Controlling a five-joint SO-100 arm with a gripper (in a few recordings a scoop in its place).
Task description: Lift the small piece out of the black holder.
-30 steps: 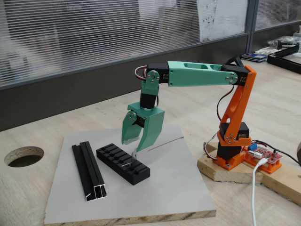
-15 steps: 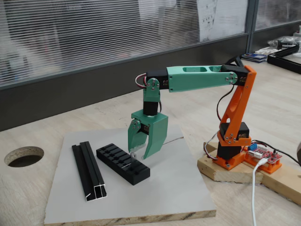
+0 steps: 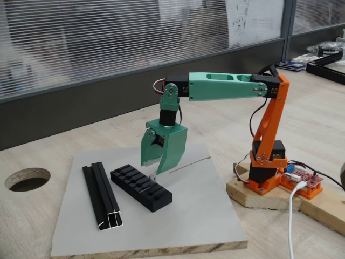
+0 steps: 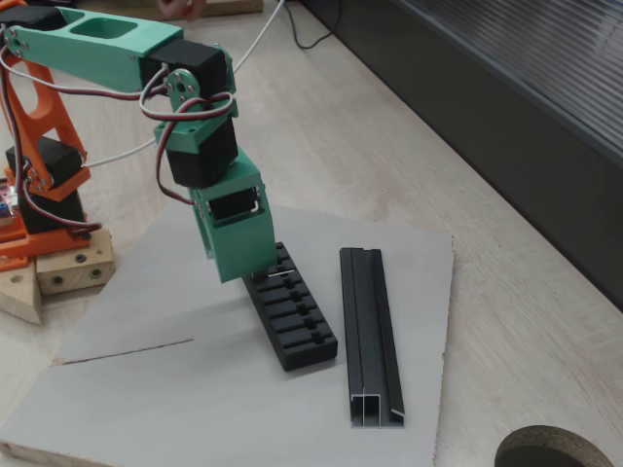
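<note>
The black holder lies on a grey board, a slotted block angled toward the lower right. The small piece is a tiny silvery tab standing up from the holder's top near its far side. My green gripper hangs just above it, pointing down with its jaws spread apart and nothing between them; the longer fingertip sits right beside the tab. In the other fixed view the gripper covers the holder's far end, and the small piece shows as a silvery sliver at the gripper's lower edge.
A long black channel rail lies at an angle to the holder on the grey board. A round hole is cut in the wooden table at the left. The orange arm base stands on a wooden block beside a red circuit board.
The gripper shifted a little sideways and slightly lower, with its jaws still spread. The tab stays in the holder at the same spot.
</note>
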